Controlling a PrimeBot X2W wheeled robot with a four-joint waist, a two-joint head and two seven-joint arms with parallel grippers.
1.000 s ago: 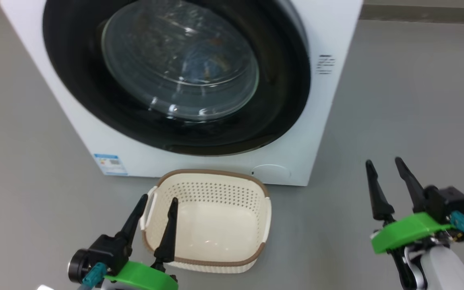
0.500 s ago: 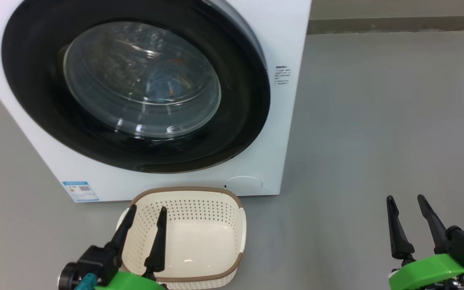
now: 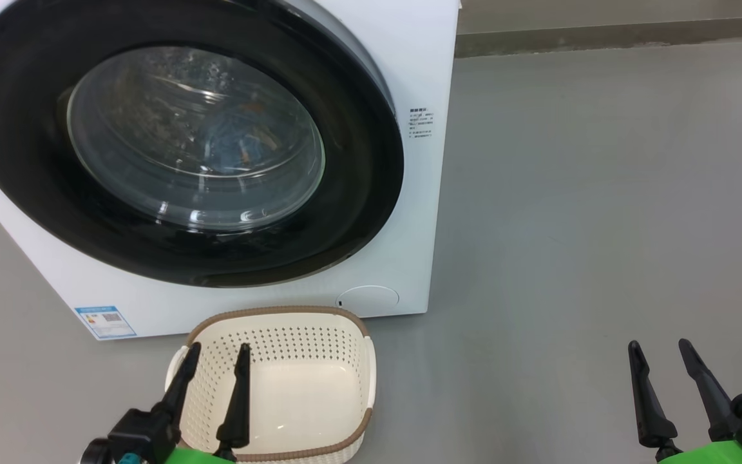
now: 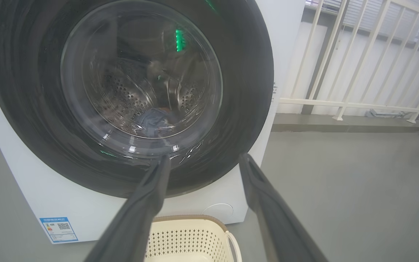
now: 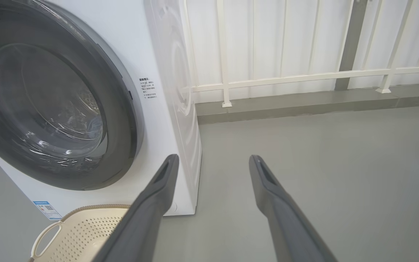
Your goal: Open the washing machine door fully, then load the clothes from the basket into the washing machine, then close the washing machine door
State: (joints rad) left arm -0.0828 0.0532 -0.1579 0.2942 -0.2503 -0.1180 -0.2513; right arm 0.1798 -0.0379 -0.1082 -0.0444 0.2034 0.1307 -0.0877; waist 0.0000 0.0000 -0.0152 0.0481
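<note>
The white washing machine [image 3: 422, 64] stands at the left, and its round glossy black door [image 3: 358, 193] sits flush against the front. Through the glass I see the light blue clothes [image 3: 236, 138] lying in the steel drum, clothes [image 4: 153, 120] low behind the window. The cream basket [image 3: 281, 316] rests on the floor before the machine with nothing inside. My left gripper [image 3: 216, 351] hovers open over the basket's left half, pointing at the door [image 4: 246, 91]. My right gripper [image 3: 659, 345] is open over bare floor far to the right, right gripper [image 5: 214, 157] aimed past the machine's corner.
Grey floor [image 3: 603, 193] stretches to the right of the machine. A low kerb [image 3: 603, 35] runs along the back, with a white railing [image 5: 286, 78] above it. A blue label [image 3: 105, 321] marks the machine's lower left corner.
The whole head view has shifted, so the camera moved; the machine and basket now sit further left. Both grippers show lower in the view and stay open. The door stays flush.
</note>
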